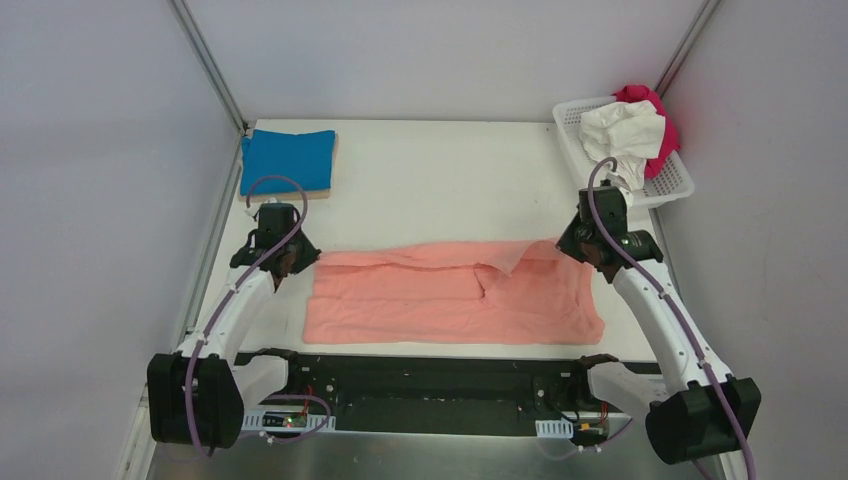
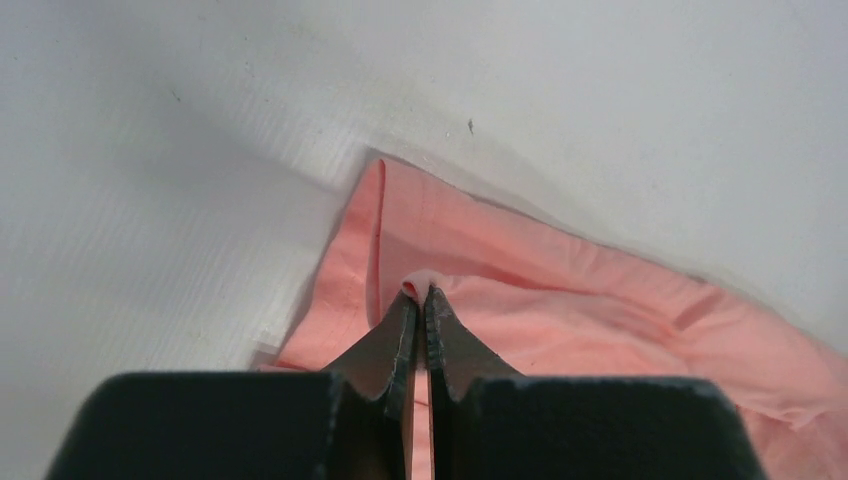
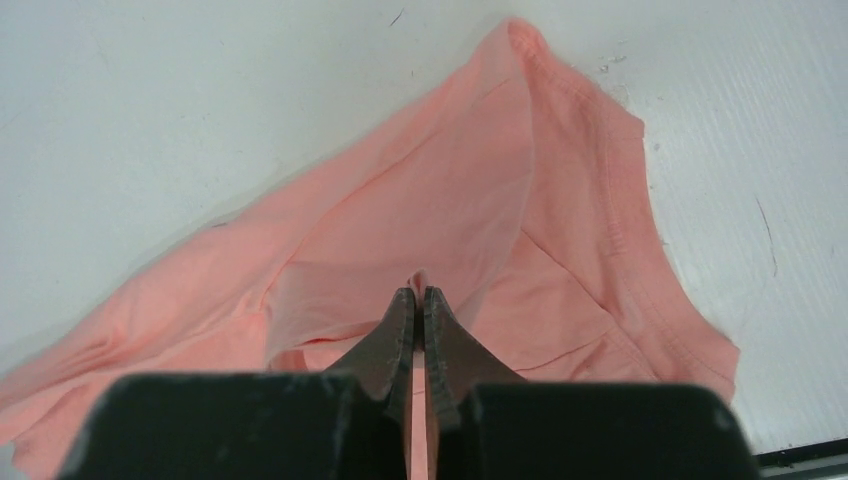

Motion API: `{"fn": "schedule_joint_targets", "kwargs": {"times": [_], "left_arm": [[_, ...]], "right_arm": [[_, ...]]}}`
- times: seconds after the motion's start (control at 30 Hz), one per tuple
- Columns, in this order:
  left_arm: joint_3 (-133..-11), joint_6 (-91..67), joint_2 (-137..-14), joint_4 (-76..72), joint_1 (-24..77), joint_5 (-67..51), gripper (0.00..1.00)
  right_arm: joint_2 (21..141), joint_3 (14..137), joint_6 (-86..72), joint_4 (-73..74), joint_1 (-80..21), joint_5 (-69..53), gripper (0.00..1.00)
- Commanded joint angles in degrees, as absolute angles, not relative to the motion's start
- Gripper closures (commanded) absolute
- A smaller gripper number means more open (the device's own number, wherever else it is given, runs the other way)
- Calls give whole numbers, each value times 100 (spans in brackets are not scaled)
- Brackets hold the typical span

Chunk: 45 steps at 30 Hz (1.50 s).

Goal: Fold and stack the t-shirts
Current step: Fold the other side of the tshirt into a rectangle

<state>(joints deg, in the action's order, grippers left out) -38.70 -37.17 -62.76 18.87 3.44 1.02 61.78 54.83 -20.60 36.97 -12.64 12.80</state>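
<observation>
One salmon-pink t-shirt (image 1: 450, 298) is spread across mid-table. Its far-left corner is pinched by the left gripper (image 2: 420, 296), its far-right part by the right gripper (image 3: 420, 293). Folded blue t-shirt (image 1: 287, 160) is noted far left; white t-shirt (image 1: 622, 130) in basket (image 1: 572, 142) far right.

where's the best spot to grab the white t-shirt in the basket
Probably the bunched folds on top of the white t-shirt, coming from above: it lies crumpled, heaped above the rim of the white lattice basket, with the magenta t-shirt beside it.
</observation>
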Motion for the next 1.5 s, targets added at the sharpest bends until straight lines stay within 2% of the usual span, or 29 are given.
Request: {"fn": "schedule_joint_targets", "kwargs": {"times": [0.0, 0.2, 0.77, 1.13, 1.17, 1.3, 1.37, 1.43, 1.47], "left_arm": [[-3707, -3893, -5800, 1890, 404, 536, 100], [-3566, -3973, -5463, 1993, 404, 883, 100], [-3134, -4104, -5018, 2136, 406, 816, 100], [-2958, -4283, -5282, 2180, 404, 1009, 100], [-2949, -4319, -5299, 2198, 404, 1056, 97], [-2972, -4484, -5261, 2402, 404, 1385, 72], [-3055, -4607, -5153, 2570, 404, 1553, 55], [-3188, -4667, -5009, 2712, 404, 1650, 41], [-3262, -4670, -4933, 2749, 404, 1648, 32]], "right_arm": [[5762, 5487, -2107, 4090, -1282, 1220, 100], [5578, 5565, -2081, 4419, -1277, 1172, 100], [5192, 5492, -2142, 5052, -1281, 864, 100], [5314, 5032, -2606, 5355, -1277, 776, 100], [5331, 4985, -2723, 5418, -1280, 768, 99], [5315, 4740, -3203, 5900, -1282, 746, 90], [5249, 4665, -3290, 6181, -1284, 751, 74], [5139, 4715, -3265, 6406, -1275, 817, 62], [5067, 4751, -3211, 6439, -1284, 854, 50]]}}
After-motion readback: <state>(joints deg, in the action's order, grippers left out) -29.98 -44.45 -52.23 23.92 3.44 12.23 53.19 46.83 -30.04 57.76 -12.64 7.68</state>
